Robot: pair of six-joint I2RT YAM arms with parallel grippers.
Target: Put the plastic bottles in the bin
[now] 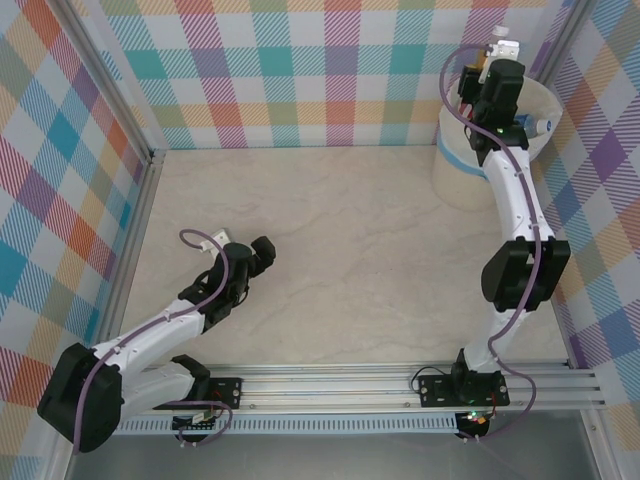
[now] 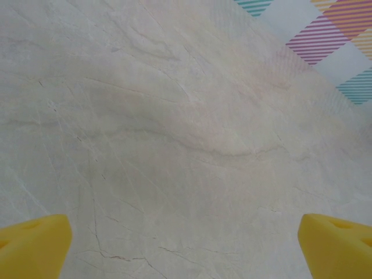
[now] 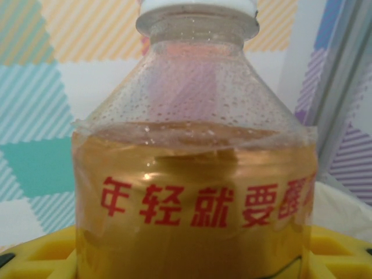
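Note:
A clear plastic bottle [image 3: 195, 133] with a yellow-orange label in red characters and a white cap stands upright between my right gripper's [image 3: 192, 264] yellow fingers [image 3: 40, 256], which are shut on it. From above, that bottle [image 1: 497, 48] and my right gripper [image 1: 490, 75] hang over the back rim of the round white bin [image 1: 455, 165] with its light blue band, at the far right corner. A small white and blue bottle end [image 1: 546, 122] shows at the bin's right rim. My left gripper [image 1: 262, 250] is low over bare table, its fingers [image 2: 35, 247] wide open, nothing between them.
Checked walls close the table at the back and both sides, with metal posts [image 1: 560, 40] right beside the bin. The marble tabletop [image 1: 350, 240] lies between the two arms. A rail [image 1: 340, 385] carrying the arm bases runs along the near edge.

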